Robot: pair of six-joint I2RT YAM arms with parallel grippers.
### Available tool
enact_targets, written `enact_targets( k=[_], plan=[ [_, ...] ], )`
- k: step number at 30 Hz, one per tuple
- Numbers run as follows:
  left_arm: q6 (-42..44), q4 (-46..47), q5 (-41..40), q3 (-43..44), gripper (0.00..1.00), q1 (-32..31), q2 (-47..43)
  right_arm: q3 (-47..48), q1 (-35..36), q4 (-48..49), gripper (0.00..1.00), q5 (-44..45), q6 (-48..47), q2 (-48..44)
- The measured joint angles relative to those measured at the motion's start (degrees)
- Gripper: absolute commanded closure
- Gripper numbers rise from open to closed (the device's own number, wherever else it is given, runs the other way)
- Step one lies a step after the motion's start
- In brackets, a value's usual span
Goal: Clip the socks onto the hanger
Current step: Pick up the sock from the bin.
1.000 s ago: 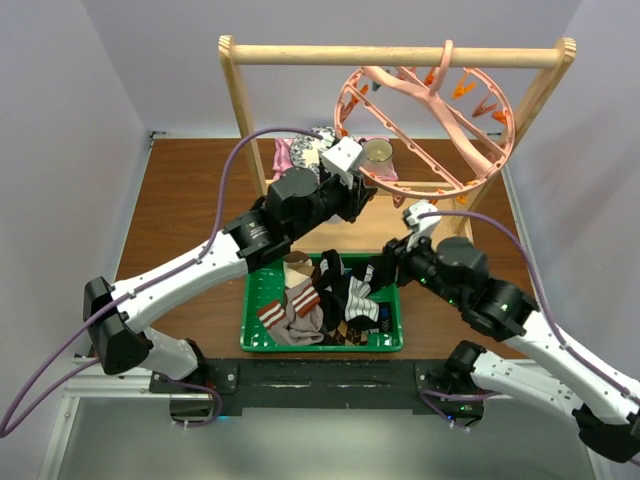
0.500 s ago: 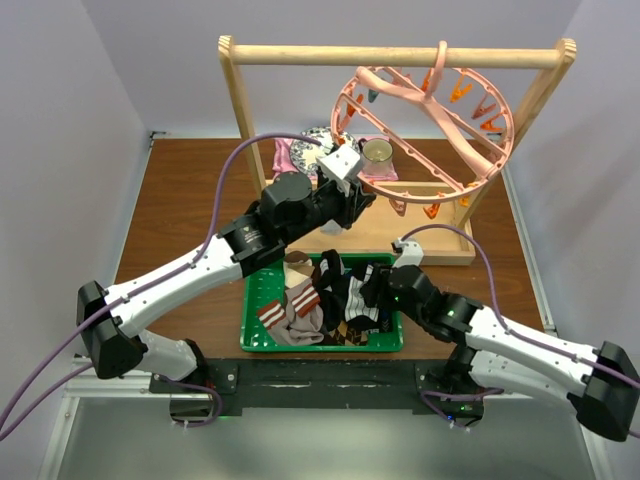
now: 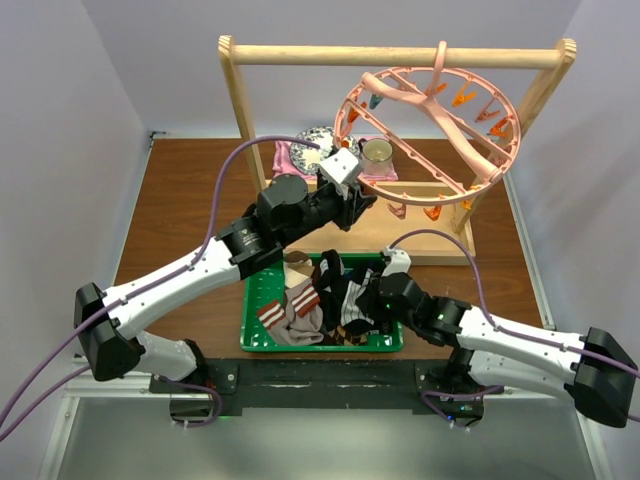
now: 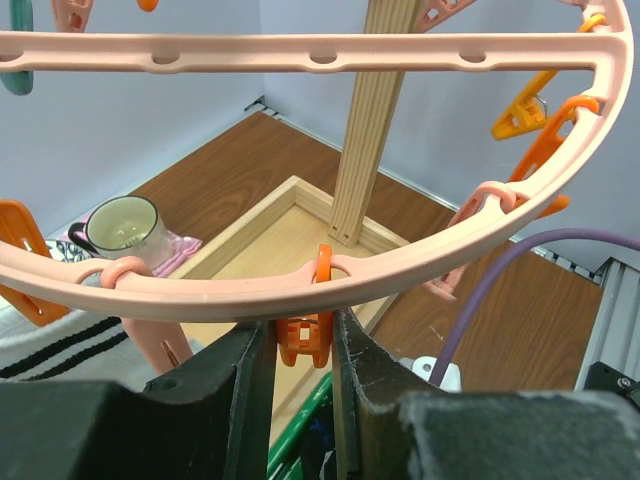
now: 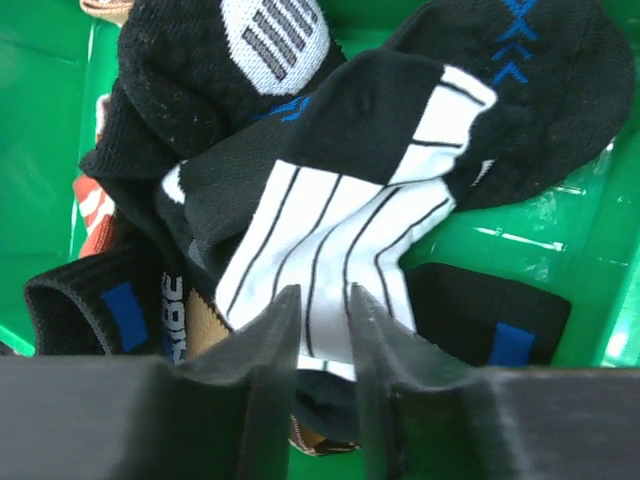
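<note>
The pink ring hanger point(image 3: 497, 160) hangs by its hook from the wooden rack. My left gripper point(image 3: 362, 205) reaches up to its lower rim point(image 4: 200, 295) and is shut on an orange clip point(image 4: 305, 352) hanging there point(image 4: 303, 335). The socks point(image 3: 300, 305) lie heaped in a green basket point(image 3: 255, 320). My right gripper point(image 3: 368, 300) is down in the basket. Its jaws point(image 5: 323, 300) stand narrow, still closing just above a black sock with a white striped panel point(image 5: 320, 220). Other black socks with blue marks surround it.
The light wooden rack point(image 3: 400, 55) stands at the back on a tray base. A mug point(image 3: 378, 152) and a pink cloth point(image 3: 285, 155) sit behind the left arm. Purple cables loop over both arms. The basket wall point(image 5: 590, 250) is close on the right.
The right arm has dropped from beside the rack base into the basket and its jaws have narrowed over the striped sock, not yet gripping it. The left gripper keeps its hold; the hanger has swung slightly.
</note>
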Motion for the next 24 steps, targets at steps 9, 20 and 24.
enact_targets(
  k=[9,20,24],
  plan=[
    [0.04,2.08,0.61,-2.36,1.0,0.13,-1.7,0.11,0.26,2.38,1.0,0.04,-0.35,0.37],
    [-0.04,3.21,2.51,-3.63,1.0,0.26,-3.56,8.37,0.7,-0.39,0.59,6.93,-0.94,6.71],
    [-0.07,3.19,2.71,-3.63,1.0,0.26,-3.56,9.73,0.7,-2.12,0.62,9.99,-0.48,9.9]
  ],
)
